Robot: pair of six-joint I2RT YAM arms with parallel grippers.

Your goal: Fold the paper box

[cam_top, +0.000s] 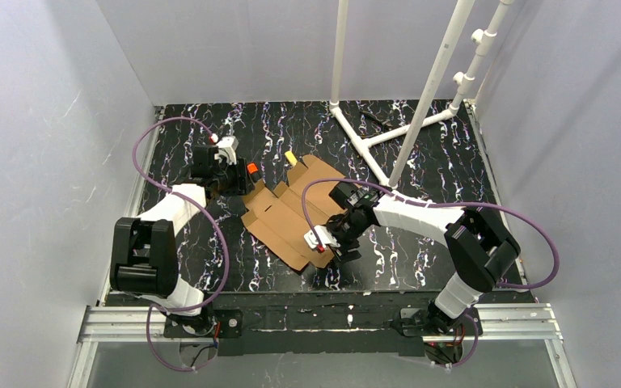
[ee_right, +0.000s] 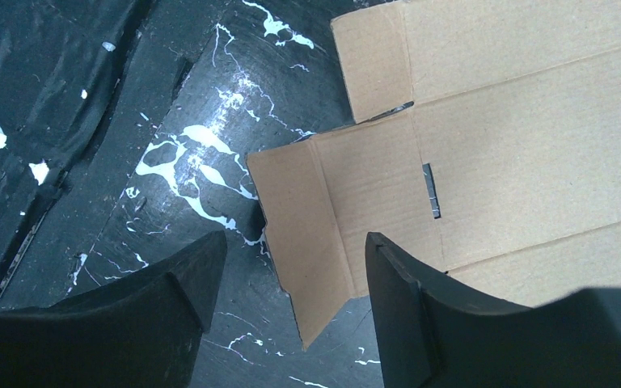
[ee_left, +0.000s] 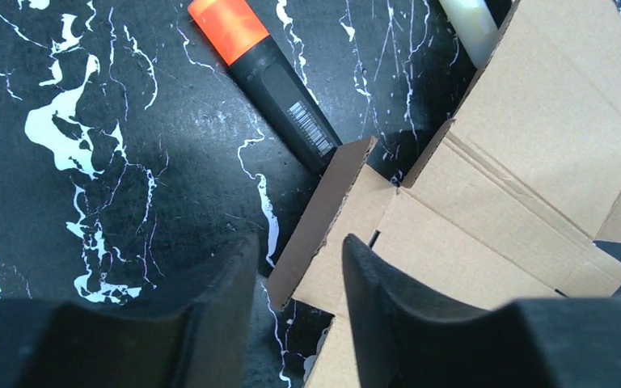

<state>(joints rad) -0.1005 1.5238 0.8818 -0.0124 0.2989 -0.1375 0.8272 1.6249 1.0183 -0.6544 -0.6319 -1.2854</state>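
Marbled tabletop (cam_top: pixel 485 162) holds the paper box (cam_top: pixel 283 218); left gripper (ee_left: pixel 299 246) and right gripper (ee_right: pixel 293 242), jaws apart, each straddle a flap, seemingly without touching.

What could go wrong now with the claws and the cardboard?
1. The left claw straddles a raised flap of the paper box without clamping it; closing off-centre could crease it wrongly or let it slip out.
2. The orange marker lies right beside that flap, so folding might knock it or jam against it.
3. The right claw is open around a thin corner flap; lifting there might drag the whole sheet.
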